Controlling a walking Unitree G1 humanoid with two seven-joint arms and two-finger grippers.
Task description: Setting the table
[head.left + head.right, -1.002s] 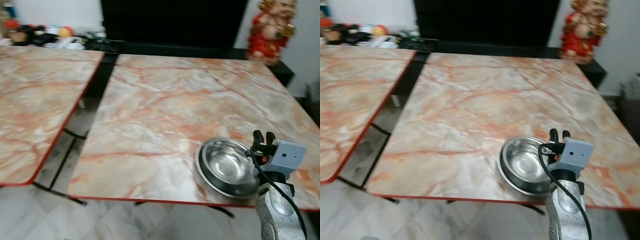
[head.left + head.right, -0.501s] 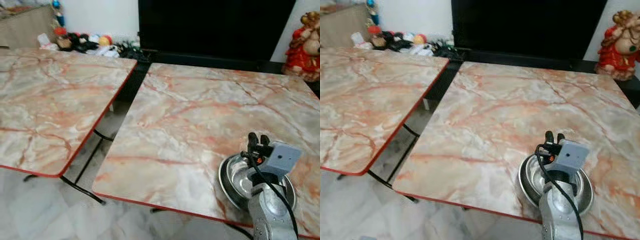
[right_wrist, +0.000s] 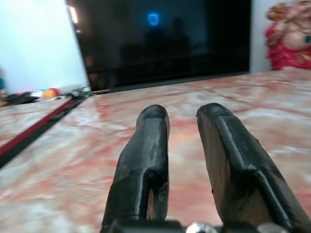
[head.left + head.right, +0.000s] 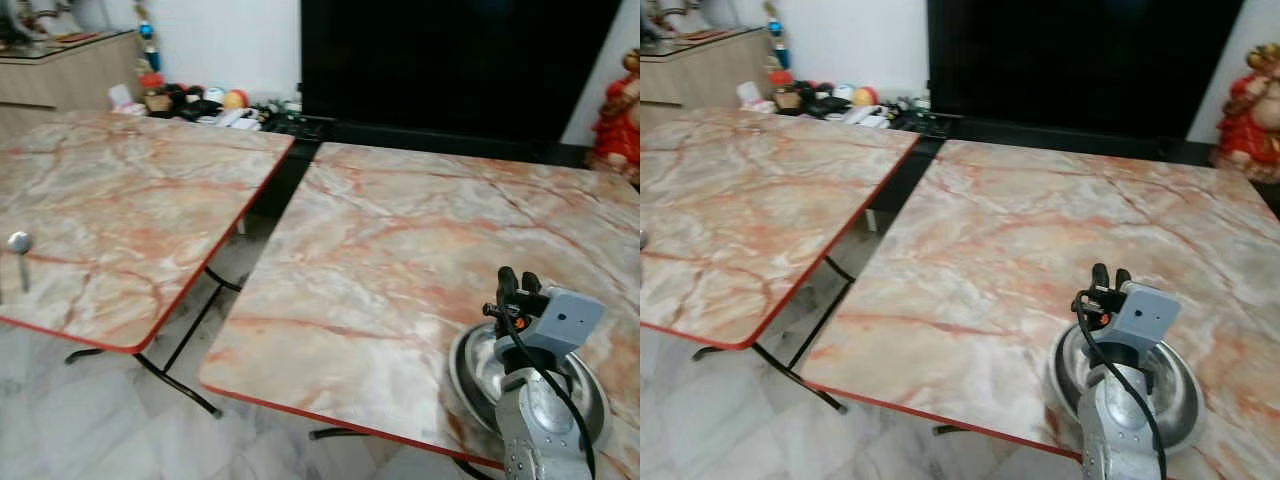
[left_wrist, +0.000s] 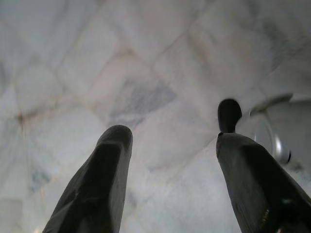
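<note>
Steel bowl (image 4: pixel 530 378) rests near desk (image 4: pixel 400 250) edge, set down; right tool (image 4: pixel 512 282) above it, fingers slightly parted (empty); left tool (image 5: pixel 170 141) open over floor.

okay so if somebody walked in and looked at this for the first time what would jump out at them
Probably the shiny metal bowl at the near right corner of the right marble table, with the right tool raised just above its rim. After that, the black screen filling the wall behind, and the red figurine at the far right. A second marble table stands to the left across a narrow gap.
</note>
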